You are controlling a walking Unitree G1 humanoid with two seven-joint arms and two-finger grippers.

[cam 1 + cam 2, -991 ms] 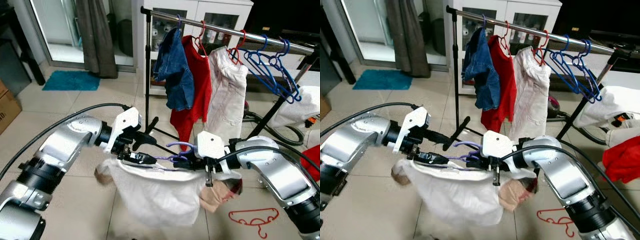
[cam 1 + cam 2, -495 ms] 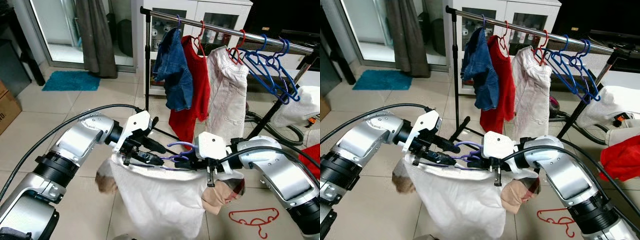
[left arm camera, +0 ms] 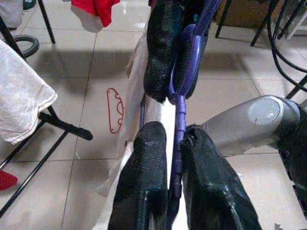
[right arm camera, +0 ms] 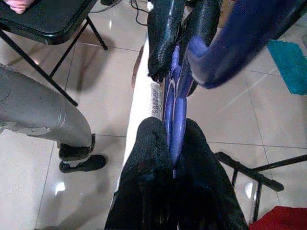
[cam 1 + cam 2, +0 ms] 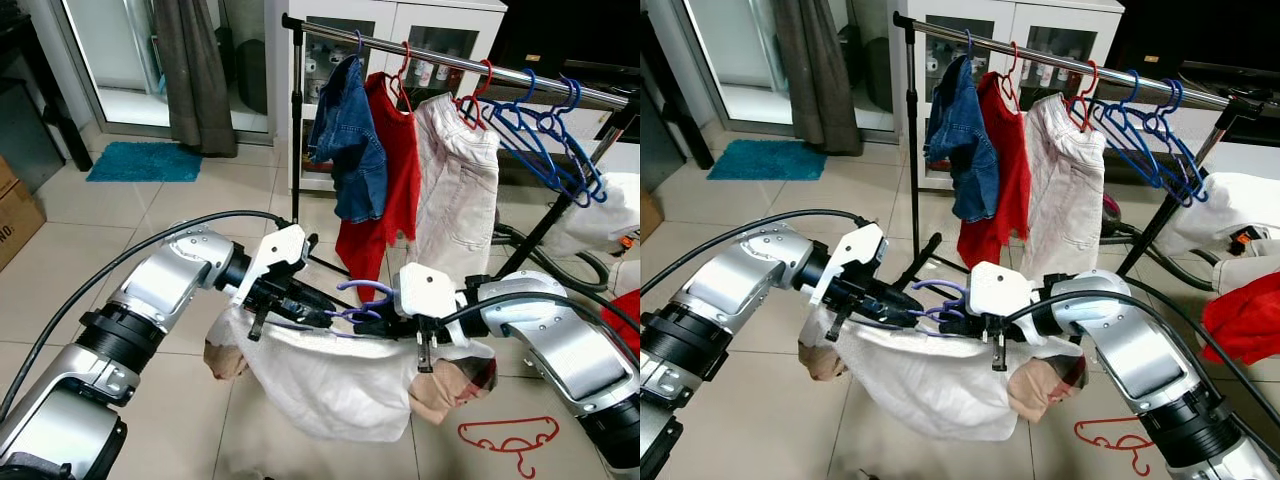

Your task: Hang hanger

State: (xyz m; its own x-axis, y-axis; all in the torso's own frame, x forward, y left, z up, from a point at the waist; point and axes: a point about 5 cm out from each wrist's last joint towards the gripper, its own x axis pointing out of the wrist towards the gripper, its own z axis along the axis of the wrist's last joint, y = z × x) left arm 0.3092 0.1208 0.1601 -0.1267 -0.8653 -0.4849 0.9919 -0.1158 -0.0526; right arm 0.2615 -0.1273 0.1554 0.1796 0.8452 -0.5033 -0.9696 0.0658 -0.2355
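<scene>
Both grippers, left gripper (image 5: 322, 312) and right gripper (image 5: 372, 322), clamp the purple hanger (image 5: 362, 298), long axis level; the rail (image 5: 440, 58) lies at twelve o'clock above.

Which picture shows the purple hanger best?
The left wrist view: the purple hanger runs up the middle, pinched by the left gripper. The right wrist view shows it blurred. The eye views show just its hook above the white cloth.

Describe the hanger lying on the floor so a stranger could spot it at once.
Start at the clothes rail hung with garments and blue hangers. Drop to the tiled floor below its right end, beside the right arm. The red hanger lies flat there, bare, the one hanger off the rail and out of both end effectors.
</scene>
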